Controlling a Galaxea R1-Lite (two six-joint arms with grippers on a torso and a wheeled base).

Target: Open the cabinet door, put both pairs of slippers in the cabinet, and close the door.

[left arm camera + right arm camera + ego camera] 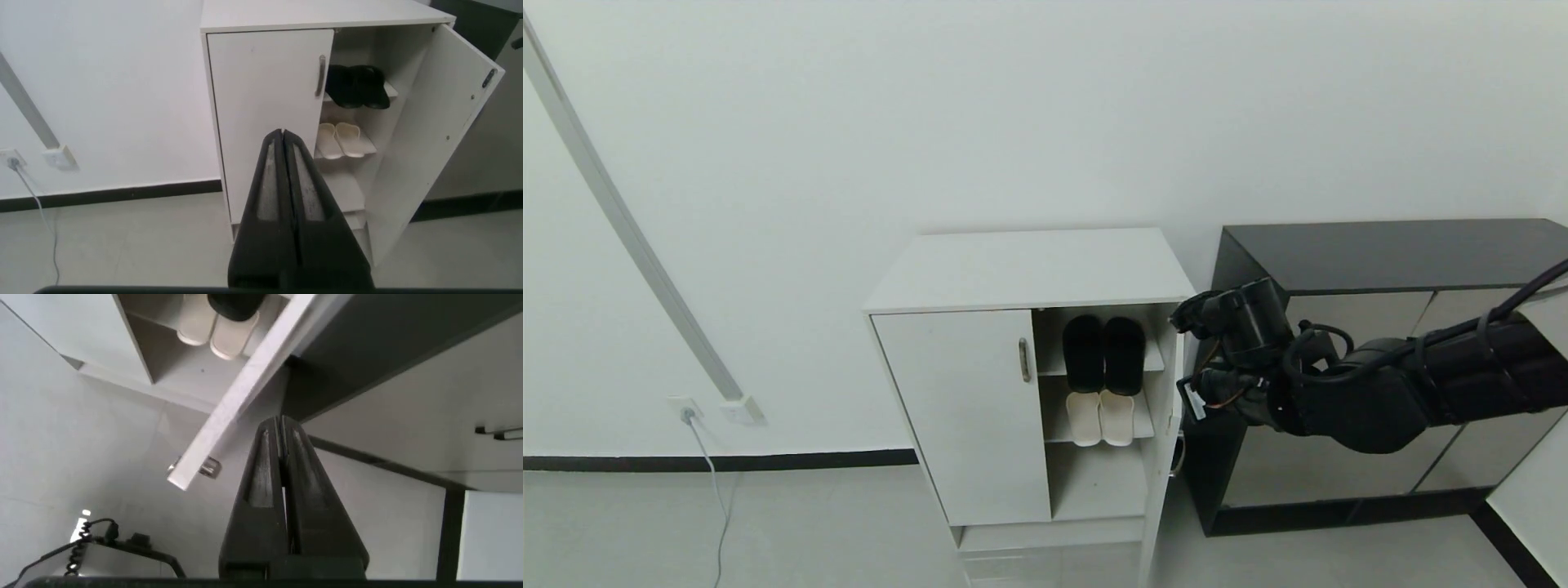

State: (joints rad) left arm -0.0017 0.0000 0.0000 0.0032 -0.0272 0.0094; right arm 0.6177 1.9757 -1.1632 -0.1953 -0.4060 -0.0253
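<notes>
The white cabinet (1029, 269) has its left door (964, 408) closed and its right door (437, 122) swung open. A black pair of slippers (1104, 353) lies on the top shelf, and a white pair (1101, 416) on the shelf below. My right gripper (283, 429) is shut and empty, just behind the open door's outer face, near the door's edge (245, 392) and handle (209, 466). In the head view that gripper (1191, 390) sits beside the door. My left gripper (283, 140) is shut and empty, held back in front of the closed left door.
A black cabinet with mirrored fronts (1380, 253) stands right of the white one, close behind my right arm. A wall socket with a hanging cable (689, 411) and a slanted conduit (621, 220) are on the left wall. Bare floor lies in front.
</notes>
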